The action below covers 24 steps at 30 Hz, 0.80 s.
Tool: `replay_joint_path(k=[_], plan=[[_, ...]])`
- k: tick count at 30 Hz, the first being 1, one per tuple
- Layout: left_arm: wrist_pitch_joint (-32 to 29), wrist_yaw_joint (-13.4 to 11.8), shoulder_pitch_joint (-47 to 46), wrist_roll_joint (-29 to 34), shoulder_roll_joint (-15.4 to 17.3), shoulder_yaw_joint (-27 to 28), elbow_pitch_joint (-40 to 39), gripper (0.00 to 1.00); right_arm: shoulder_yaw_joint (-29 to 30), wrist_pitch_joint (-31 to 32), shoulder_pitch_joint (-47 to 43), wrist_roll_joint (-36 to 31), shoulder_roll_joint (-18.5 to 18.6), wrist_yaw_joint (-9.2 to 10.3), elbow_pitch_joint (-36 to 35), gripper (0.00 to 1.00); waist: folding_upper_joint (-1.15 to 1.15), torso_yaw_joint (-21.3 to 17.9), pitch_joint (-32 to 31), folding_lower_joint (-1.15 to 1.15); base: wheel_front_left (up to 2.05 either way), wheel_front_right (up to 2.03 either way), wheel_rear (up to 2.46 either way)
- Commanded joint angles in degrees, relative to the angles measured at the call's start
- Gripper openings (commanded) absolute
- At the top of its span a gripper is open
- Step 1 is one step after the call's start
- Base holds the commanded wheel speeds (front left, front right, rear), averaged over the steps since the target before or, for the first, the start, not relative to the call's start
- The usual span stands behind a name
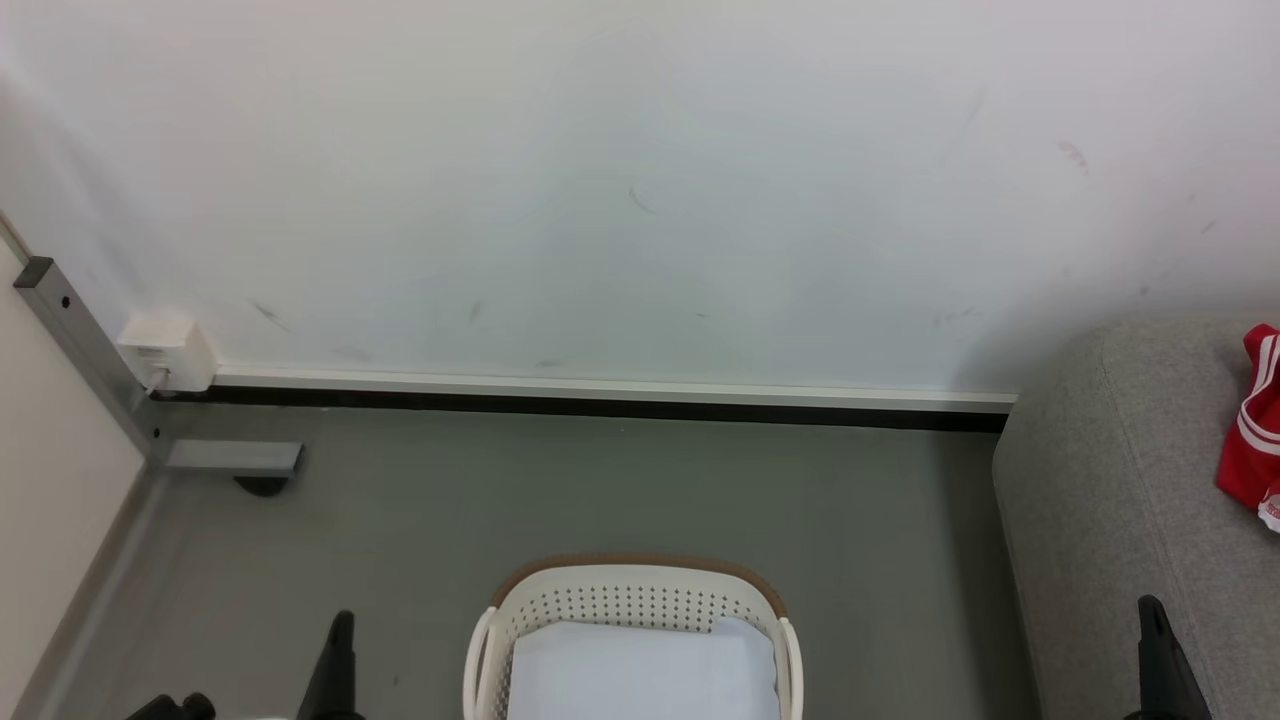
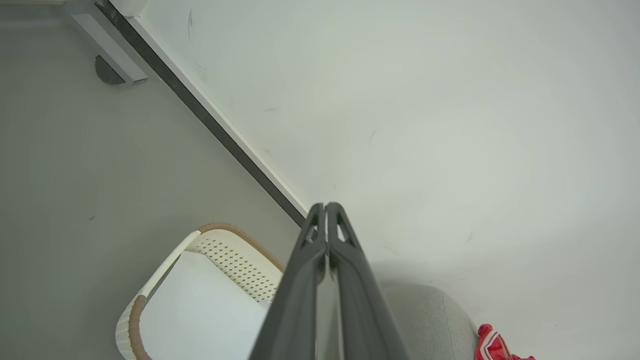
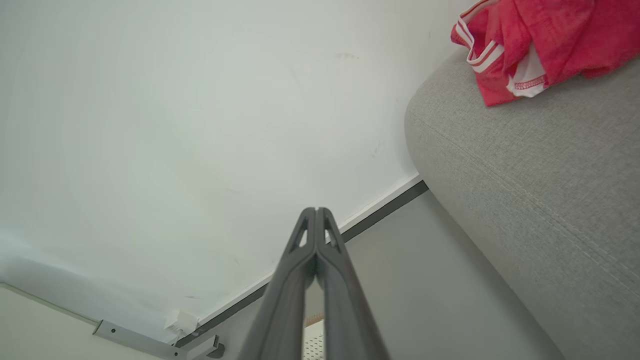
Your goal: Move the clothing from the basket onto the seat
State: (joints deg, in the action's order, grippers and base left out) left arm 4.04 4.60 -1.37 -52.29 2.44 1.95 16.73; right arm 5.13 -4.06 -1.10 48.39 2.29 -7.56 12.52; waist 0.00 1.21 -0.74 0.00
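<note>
The cream perforated basket (image 1: 630,600) with a brown rim stands on the floor at the bottom centre, holding a flat white sheet (image 1: 640,675). Red clothing (image 1: 1250,430) with white-striped trim lies on the grey seat (image 1: 1110,500) at the right edge. The clothing (image 3: 540,40) also lies bunched on the seat (image 3: 525,175) in the right wrist view. My left gripper (image 1: 342,625) stands left of the basket, my right gripper (image 1: 1150,610) over the seat's front. Both are shut and hold nothing, as the left gripper (image 2: 326,206) and right gripper (image 3: 316,211) show. The basket (image 2: 220,250) sits to the right of the left fingers.
A white wall (image 1: 640,200) with a dark baseboard (image 1: 600,408) runs behind. A grey metal frame leg (image 1: 230,458) and a white socket box (image 1: 165,350) sit at the left corner. Grey-green floor (image 1: 600,490) lies between the basket and the wall.
</note>
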Motion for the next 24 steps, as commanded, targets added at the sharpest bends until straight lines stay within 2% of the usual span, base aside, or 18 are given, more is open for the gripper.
replay_joint_path(k=[1,24], plan=[[-0.44,0.36,-1.24,-2.19,0.37,0.49,-0.8,0.0,0.23,0.41,1.62,1.93,0.57,0.05,-0.42,0.0,0.0,-0.02,0.01,0.0,0.0,0.0,0.0],[-4.43,1.42,-2.8,-16.79,0.48,2.15,-1.61,0.0,0.72,4.39,3.95,18.2,0.68,0.08,0.33,0.0,0.0,-0.39,0.29,0.0,0.0,0.0,0.0]])
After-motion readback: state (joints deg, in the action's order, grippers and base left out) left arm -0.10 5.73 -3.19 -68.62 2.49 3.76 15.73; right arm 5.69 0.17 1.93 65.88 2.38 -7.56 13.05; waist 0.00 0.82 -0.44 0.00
